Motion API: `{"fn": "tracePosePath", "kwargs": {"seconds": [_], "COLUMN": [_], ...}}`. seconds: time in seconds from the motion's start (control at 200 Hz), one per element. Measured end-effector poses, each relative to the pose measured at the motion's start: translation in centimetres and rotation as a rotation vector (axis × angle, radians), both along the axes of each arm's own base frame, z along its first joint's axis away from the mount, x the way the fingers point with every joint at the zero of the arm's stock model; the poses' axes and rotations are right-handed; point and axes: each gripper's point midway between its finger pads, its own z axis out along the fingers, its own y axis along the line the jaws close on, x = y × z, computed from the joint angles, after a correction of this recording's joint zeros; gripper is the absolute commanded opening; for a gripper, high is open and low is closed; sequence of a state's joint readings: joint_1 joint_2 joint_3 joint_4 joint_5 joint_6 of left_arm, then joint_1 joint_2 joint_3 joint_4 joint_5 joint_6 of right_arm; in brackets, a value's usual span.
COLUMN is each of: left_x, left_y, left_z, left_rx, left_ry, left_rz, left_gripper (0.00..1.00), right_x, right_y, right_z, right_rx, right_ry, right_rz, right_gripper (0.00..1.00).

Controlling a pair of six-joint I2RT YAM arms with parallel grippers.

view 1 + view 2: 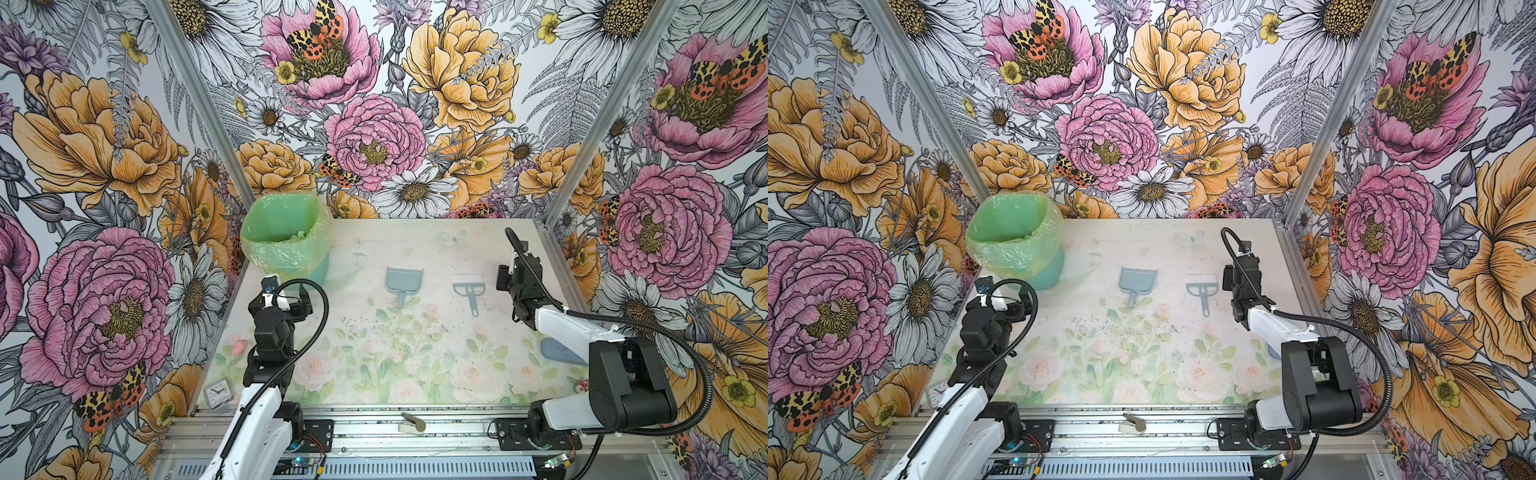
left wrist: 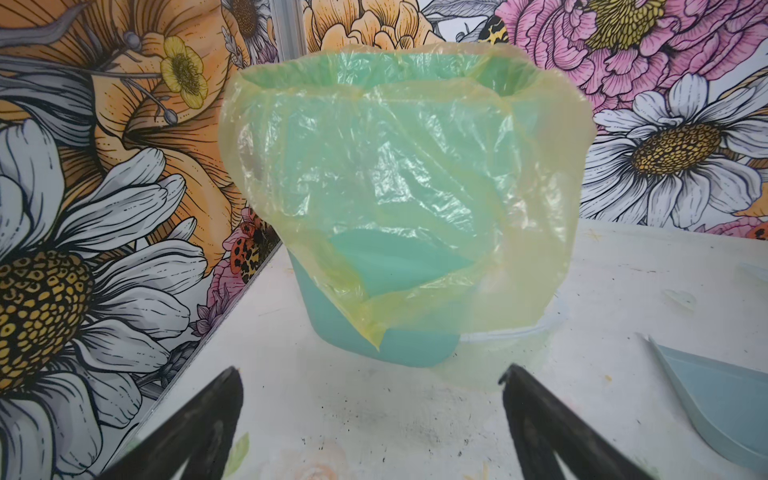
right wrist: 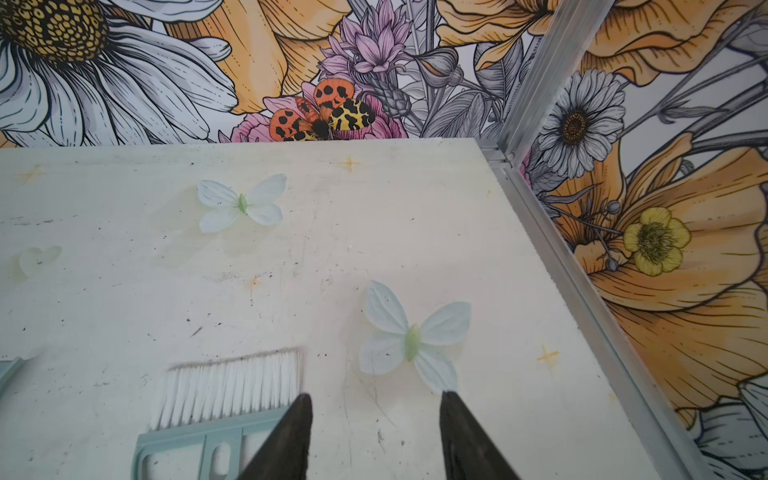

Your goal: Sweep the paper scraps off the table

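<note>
Both tools lie flat on the table (image 1: 415, 245). The dustpan (image 1: 404, 279) and the brush (image 1: 467, 284) are side by side but apart, handles pointing back toward the robot. I'd say they lie that way so either handle can be picked up easily.

The left gripper (image 2: 372, 370) hangs with its jaws spread wide and nothing between them. It faces the green-lined bin (image 1: 266, 253) in the far left corner, which is where a pan's load belongs.

The right gripper (image 3: 376, 395) is partly open and empty too, in the air to the right of the brush.

As for the paper scraps, I can see none on the table, only dark specks over the printed roses. So I can't tell whether the sweeping is finished. Something pale sits inside the bin liner, possibly scraps, but it's too dim to be sure.

There's no writing or brand I can read. A small clock (image 1: 218, 392) sits at the near left corner, its face too small to make out.
</note>
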State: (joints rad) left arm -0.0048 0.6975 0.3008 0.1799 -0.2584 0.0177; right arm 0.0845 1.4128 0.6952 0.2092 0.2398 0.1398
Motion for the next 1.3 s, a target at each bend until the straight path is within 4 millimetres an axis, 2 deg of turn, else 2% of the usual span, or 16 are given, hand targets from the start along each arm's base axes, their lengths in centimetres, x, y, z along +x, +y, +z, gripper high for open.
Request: {"fn": "tracePosePath", "kwargs": {"seconds": [0.225, 0.36, 0.465, 0.59, 0.685, 0.936, 1.161, 1.301], "left_x": [0.2, 0.4, 0.7, 1.4, 2.0, 3.7, 4.7, 5.3], "left_y": [1.9, 2.2, 2.7, 3.1, 3.0, 2.2, 1.3, 0.7], "left_z": [-1.7, -2.9, -4.2, -4.3, -4.6, -6.0, -6.2, -5.4], "left_rx": [-0.021, -0.027, -0.034, -0.042, -0.047, -0.062, -0.087, -0.111], "left_ry": [0.011, 0.004, 0.030, 0.014, 0.010, 0.012, -0.006, -0.054], "left_rz": [0.058, 0.052, 0.055, 0.047, 0.029, -0.038, -0.098, -0.138], "left_gripper": [0.99, 0.99, 0.99, 0.99, 0.99, 0.99, 0.99, 0.99], "right_x": [-0.6, -1.8, -2.5, -3.0, -3.0, -2.4, -2.0, -2.1], "right_y": [-0.7, -1.0, -1.2, -1.5, -2.2, -3.5, -3.5, -3.5], "right_z": [0.7, 1.6, 1.0, 0.3, -0.5, -4.2, -3.0, -3.0], "right_rx": [0.020, 0.025, 0.020, 0.000, -0.016, -0.033, -0.029, -0.027], "right_ry": [-0.057, -0.116, -0.128, -0.137, -0.154, -0.113, -0.175, -0.206], "right_rz": [-0.013, -0.013, -0.014, -0.025, -0.048, -0.096, -0.098, -0.099], "right_gripper": [0.51, 0.52, 0.52, 0.51, 0.51, 0.51, 0.51, 0.52]}}
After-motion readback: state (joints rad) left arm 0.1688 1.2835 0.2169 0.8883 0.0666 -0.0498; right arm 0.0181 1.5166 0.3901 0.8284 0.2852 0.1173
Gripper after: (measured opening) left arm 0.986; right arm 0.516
